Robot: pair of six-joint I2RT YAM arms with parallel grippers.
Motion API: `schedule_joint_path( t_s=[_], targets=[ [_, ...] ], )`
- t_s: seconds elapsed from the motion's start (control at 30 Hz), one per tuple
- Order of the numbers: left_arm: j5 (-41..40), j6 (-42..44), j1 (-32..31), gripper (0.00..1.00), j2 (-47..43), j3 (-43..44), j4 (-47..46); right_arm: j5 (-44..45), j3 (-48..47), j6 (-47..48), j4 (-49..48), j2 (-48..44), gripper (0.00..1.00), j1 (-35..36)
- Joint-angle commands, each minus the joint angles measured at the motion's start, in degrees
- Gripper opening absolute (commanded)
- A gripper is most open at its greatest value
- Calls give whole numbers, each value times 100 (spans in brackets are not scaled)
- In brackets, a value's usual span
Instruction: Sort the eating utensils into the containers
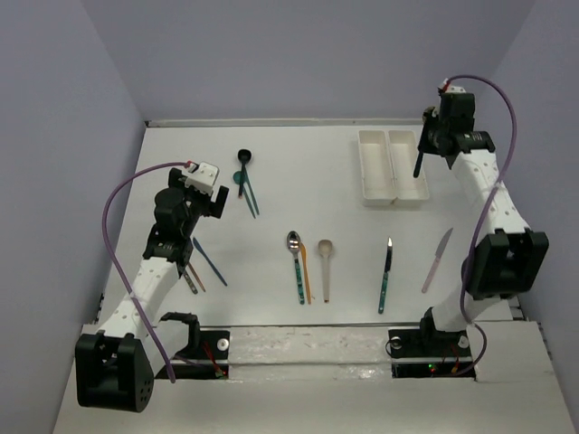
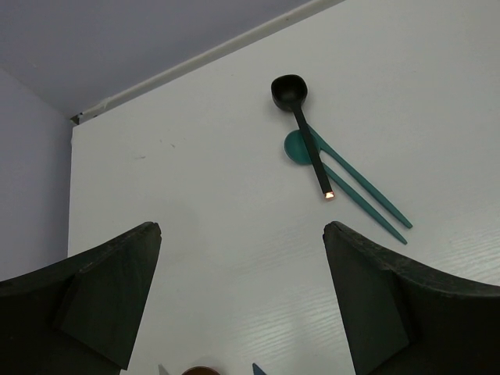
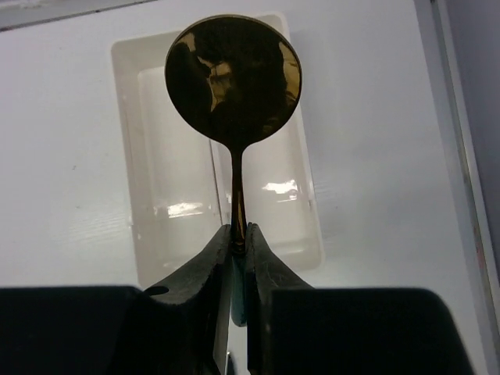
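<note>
The right gripper (image 3: 238,234) is closed narrowly on the thin neck of a copper spoon (image 3: 233,78). The shiny round bowl of the spoon stands out in front of the fingers, and a teal part of the handle shows between them. In the top view this spoon hangs over the right one of the containers (image 1: 392,167), two white trays joined side by side at the far right of the table (image 1: 298,172). The left gripper (image 2: 242,234) has its jaws spread wide and holds nothing. In front of it a black spoon (image 2: 301,129) lies across a teal utensil (image 2: 355,187). Near the middle of the table lie a silver-bowled spoon (image 1: 296,267), an orange utensil (image 1: 308,276) just beside it, a beige spoon (image 1: 326,262), a teal-handled knife (image 1: 386,276) and a pale knife (image 1: 437,260), all well apart from the trays. A blue utensil (image 1: 210,262) lies beside the left arm.
</note>
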State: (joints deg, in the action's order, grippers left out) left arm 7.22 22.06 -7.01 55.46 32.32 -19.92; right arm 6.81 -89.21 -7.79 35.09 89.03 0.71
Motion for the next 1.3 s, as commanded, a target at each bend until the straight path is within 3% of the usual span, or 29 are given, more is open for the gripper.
schedule_joint_path(
  t_s=[0.0, 0.3, 0.43, 0.77, 0.87, 0.9, 1.1, 1.27],
  targets=[
    [-28, 70, 41, 99, 70, -50, -205, 487, -1088, 778, -196, 1237, 0, -36],
    [-11, 79, 41, 99, 351, -41, -249, 682, -1854, 1456, -187, 2951, 0, -36],
    [16, 79, 41, 99, 430, -24, -258, 207, -1714, 1324, -161, 3269, 0, -36],
    [-10, 96, 41, 99, 457, -24, -302, 356, -1371, 1183, -134, 3568, 5, -36],
    [-19, 114, 33, 99, 448, -24, -302, 427, -1441, 1149, -117, 3595, 23, -36],
    [-28, 105, 41, 99, 439, -32, -302, 374, -1485, 1148, -99, 3586, 36, -36],
    [-11, 114, 41, 99, 439, -32, -302, 558, -1670, 1069, 120, 3314, 54, -36],
    [42, 131, 41, 99, 422, -41, -302, 918, -1652, 456, 638, 2489, 61, -36]
  ],
)
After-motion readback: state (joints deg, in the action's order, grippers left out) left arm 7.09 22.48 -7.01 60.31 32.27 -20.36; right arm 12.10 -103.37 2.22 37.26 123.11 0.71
